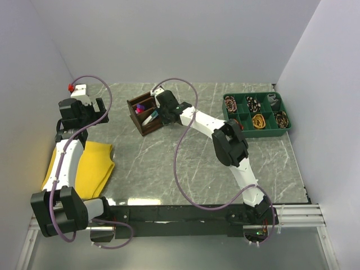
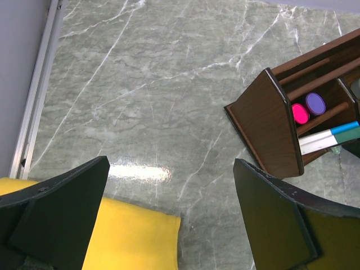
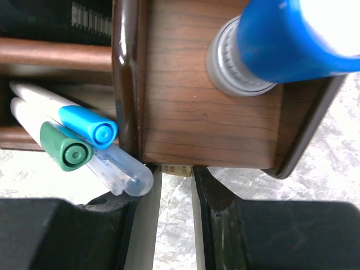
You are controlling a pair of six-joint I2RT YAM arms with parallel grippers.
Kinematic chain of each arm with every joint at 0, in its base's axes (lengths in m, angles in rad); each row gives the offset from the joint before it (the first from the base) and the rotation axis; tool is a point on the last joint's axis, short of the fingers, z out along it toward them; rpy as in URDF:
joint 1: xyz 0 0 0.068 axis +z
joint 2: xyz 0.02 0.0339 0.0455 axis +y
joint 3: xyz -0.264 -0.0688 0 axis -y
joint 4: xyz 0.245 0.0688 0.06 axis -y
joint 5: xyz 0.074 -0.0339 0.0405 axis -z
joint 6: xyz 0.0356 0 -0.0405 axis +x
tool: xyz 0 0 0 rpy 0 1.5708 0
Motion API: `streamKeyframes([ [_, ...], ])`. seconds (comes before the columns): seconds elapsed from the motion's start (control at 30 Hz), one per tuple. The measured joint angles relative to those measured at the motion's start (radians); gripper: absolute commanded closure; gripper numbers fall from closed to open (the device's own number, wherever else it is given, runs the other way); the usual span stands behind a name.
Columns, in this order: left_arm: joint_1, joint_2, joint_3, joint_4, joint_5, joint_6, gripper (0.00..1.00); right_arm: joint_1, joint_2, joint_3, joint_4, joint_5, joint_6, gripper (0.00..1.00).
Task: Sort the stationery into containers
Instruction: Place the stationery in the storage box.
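Observation:
The dark brown organiser (image 1: 143,115) stands at the back middle of the table. It also shows in the left wrist view (image 2: 270,124) and the right wrist view (image 3: 197,101). It holds a pink marker (image 2: 300,113), a purple marker (image 2: 315,102), a green-capped white pen (image 3: 64,147), a blue-capped pen (image 3: 90,126), a clear-capped pen (image 3: 121,171) and a blue-capped cylinder (image 3: 281,45). My right gripper (image 3: 176,180) is shut on a small tan eraser (image 3: 177,169) at the organiser's near rim (image 1: 163,112). My left gripper (image 2: 171,185) (image 1: 90,107) is open and empty, left of the organiser.
A yellow cloth (image 1: 90,163) lies at the left under the left arm, its corner below the left gripper (image 2: 129,236). A green divided tray (image 1: 242,119) with several coiled items stands at the back right. White walls close in the table.

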Motion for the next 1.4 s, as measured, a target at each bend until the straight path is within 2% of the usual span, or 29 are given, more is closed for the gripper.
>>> streamKeyframes([
  [0.13, 0.000, 0.001, 0.000, 0.000, 0.000, 0.000, 0.00, 0.001, 0.000, 0.003, 0.003, 0.019, 0.000, 0.74],
  [0.4, 0.000, 0.005, 0.000, 0.000, 0.001, -0.001, 0.01, 0.010, 0.007, 0.003, 0.011, 0.063, 0.000, 0.62],
  [0.5, 0.000, 0.005, 0.000, 0.000, 0.002, -0.001, 0.01, 0.011, 0.007, 0.003, 0.011, 0.074, -0.003, 0.53],
  [1.0, 0.000, 0.005, 0.000, 0.000, 0.006, -0.005, 0.01, 0.015, 0.005, -0.008, 0.015, 0.105, -0.006, 0.52],
  [1.23, 0.000, 0.005, -0.002, 0.003, 0.013, -0.006, 0.01, 0.032, -0.037, -0.099, 0.006, 0.056, 0.004, 0.53],
  [1.33, 0.000, 0.005, -0.011, 0.011, 0.013, -0.008, 0.00, 0.035, -0.049, -0.116, 0.003, 0.042, 0.005, 0.55],
  [1.4, 0.000, 0.005, -0.016, 0.014, 0.013, -0.008, 0.01, 0.037, -0.050, -0.116, 0.003, 0.037, 0.005, 0.65],
])
